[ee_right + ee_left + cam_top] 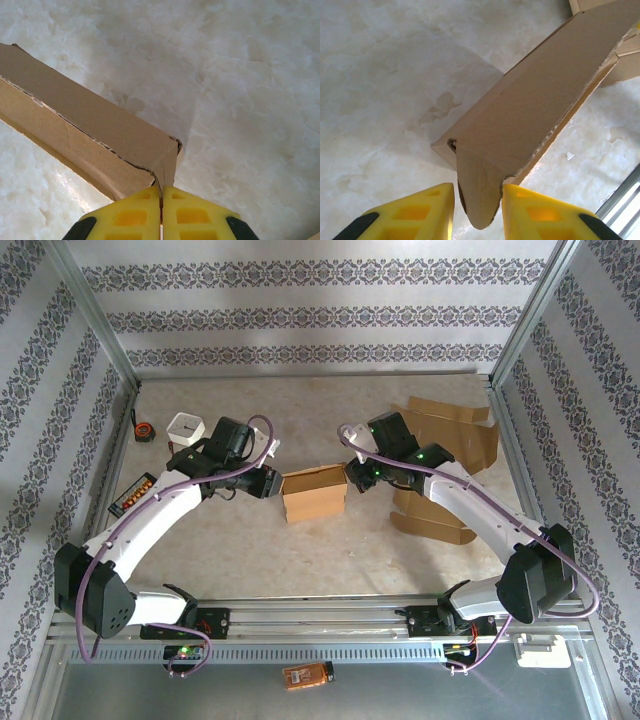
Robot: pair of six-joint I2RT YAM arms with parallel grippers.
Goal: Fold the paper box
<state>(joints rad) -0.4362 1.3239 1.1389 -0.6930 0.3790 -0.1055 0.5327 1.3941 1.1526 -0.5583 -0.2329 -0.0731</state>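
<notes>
Left jaws: apart, with the yellow fingers (420, 217) either side of a curled flap (480, 195) that fills the gap. The finger at 3 o'clock touches the flap's edge. Firm grip or not, cannot tell.
Right jaws: together, clamped on a thin corner edge of the box (314, 492).
Box: brown, part-folded, on the worktop (300, 560) about centre. Left jaws at its 9 o'clock end, right jaws at its 3 o'clock end.
Left wrist view: long panel runs from the flap toward 2 o'clock.
Right wrist view: long side runs off toward 10 o'clock, edges ragged.
Sheets: flat brown sheets (455, 430) at the box's 2 o'clock, and more at 4 o'clock beside the right arm (480, 505).
White block (186, 427): at the box's 10 o'clock, beyond the left arm (150, 515).
Black-orange item (143, 430): just at the block's 9 o'clock.
</notes>
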